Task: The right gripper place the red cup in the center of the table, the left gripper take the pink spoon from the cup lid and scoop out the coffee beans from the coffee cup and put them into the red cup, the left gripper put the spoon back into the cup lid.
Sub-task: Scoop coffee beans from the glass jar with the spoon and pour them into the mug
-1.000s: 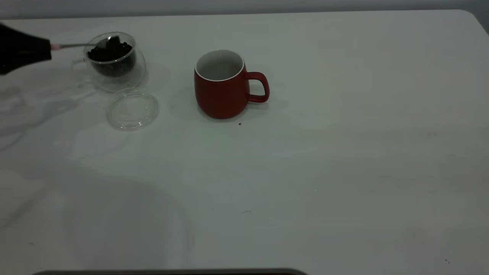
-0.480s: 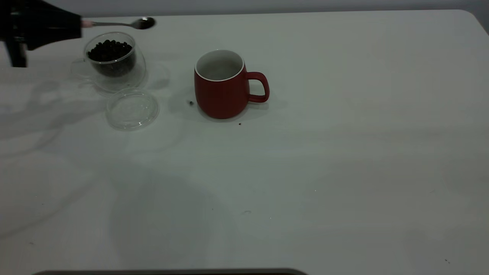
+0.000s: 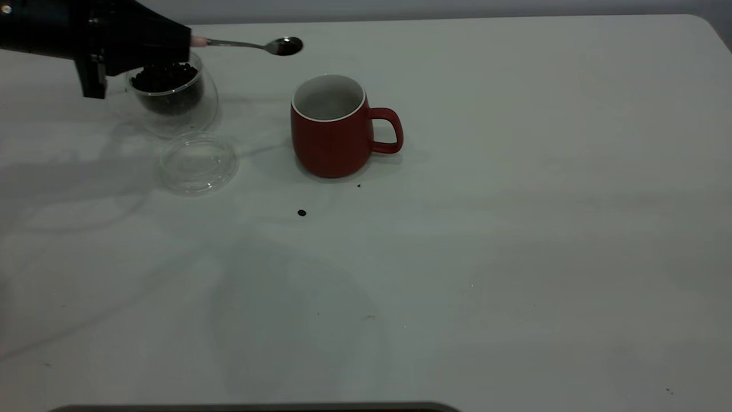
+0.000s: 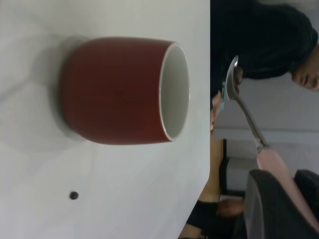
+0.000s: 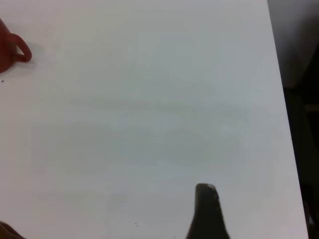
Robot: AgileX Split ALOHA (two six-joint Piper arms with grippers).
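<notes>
Nearest on the worktop (image 3: 514, 257): one stray bean (image 3: 301, 213), spilled. Behind, red cup (image 3: 330, 127) at centre. Farther, left claw (image 3: 171, 43) pinching pink spoon (image 3: 257, 45) by its handle (light, stiff, slippery), short of the cup.

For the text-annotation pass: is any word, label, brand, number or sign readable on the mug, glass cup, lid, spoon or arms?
None: no text shows in any view.
red cup: plain.
coffee cup, cup lid: clear, unmarked.
pink spoon: no stamp visible.
left gripper: black, no lettering visible.
</notes>
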